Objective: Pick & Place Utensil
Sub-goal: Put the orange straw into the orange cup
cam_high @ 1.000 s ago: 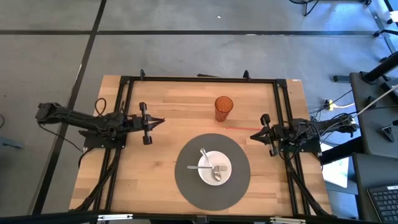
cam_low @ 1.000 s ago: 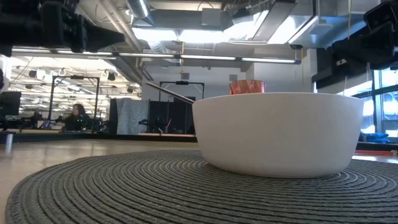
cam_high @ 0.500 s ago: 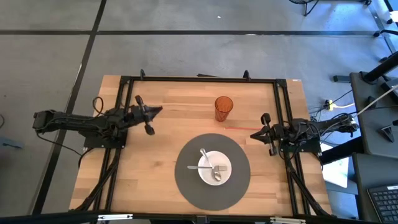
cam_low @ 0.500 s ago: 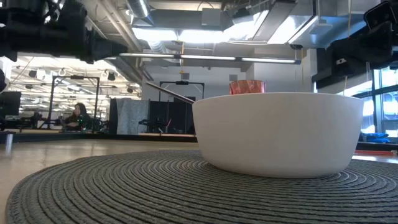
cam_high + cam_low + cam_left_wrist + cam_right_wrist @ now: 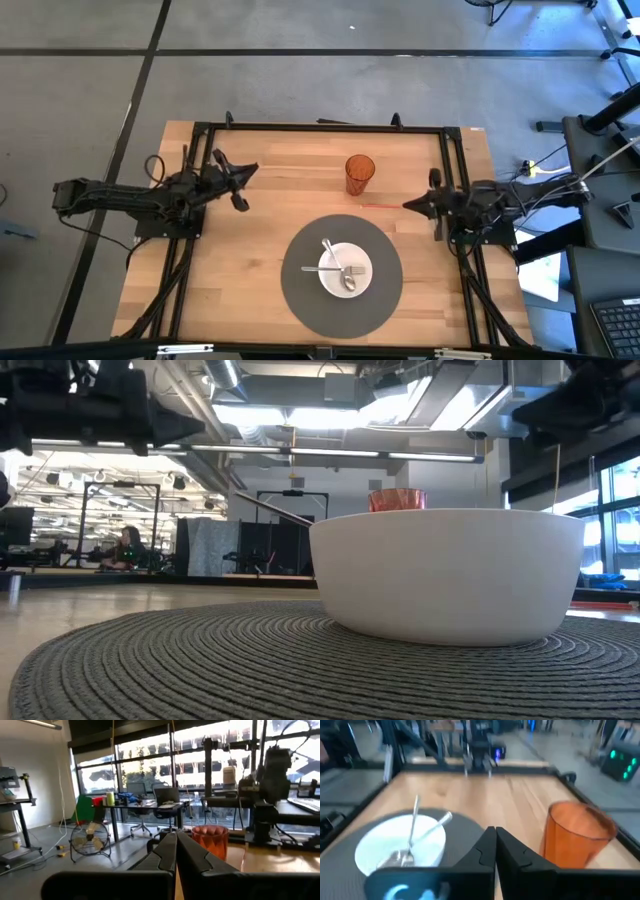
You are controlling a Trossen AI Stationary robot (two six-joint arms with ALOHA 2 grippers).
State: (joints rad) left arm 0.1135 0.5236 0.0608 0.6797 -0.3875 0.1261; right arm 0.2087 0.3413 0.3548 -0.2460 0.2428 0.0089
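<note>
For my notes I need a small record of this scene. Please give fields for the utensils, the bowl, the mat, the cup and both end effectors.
utensils: fork and spoon lying in the bowl
bowl: white bowl, on the mat
mat: round grey placemat, near table edge
cup: orange cup, upright, behind the mat
left end effector: shut, empty, over the table's left part
right end effector: shut, empty, over the table's right part

High view: overhead, straight down on the whole table [image 5: 260, 270]. Low view: tabletop level, close in front of the white bowl [image 5: 447, 573]. Both wrist views share the orange cup [image 5: 210, 840].
</note>
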